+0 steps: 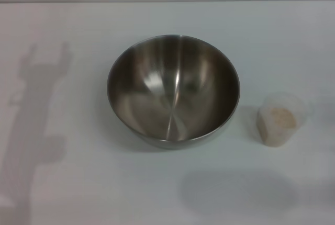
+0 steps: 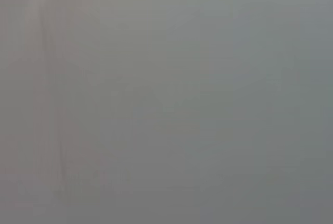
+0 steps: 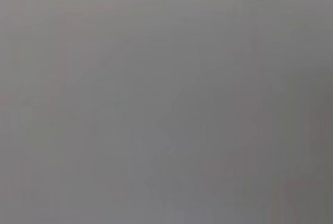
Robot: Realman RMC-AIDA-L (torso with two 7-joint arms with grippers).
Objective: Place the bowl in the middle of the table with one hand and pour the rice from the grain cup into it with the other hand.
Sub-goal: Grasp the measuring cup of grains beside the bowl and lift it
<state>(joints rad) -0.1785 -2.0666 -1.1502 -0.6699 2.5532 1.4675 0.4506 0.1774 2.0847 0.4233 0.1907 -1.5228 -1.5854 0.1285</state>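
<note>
The bowl (image 1: 174,91) stands upright at the centre of the frame in the head view, on the table (image 1: 68,183). Judged from this position, the placing step appears complete. The bowl's interior shows only bare brushed metal, with no grains in it.

The grain cup (image 1: 280,119) stands upright at the right of the frame, near the bowl but apart from it. The rice (image 1: 278,120) is inside the cup as a pale mass. The pouring step is not yet done.

Neither gripper appears in any view. An arm-shaped shadow lies at the left of the frame and a softer one at the lower right. Both wrist views show only a featureless grey surface. The left claw is open; claw state cannot be told for the right arm.

Remaining work: grasp the cup, carry it over the bowl, tip it.
</note>
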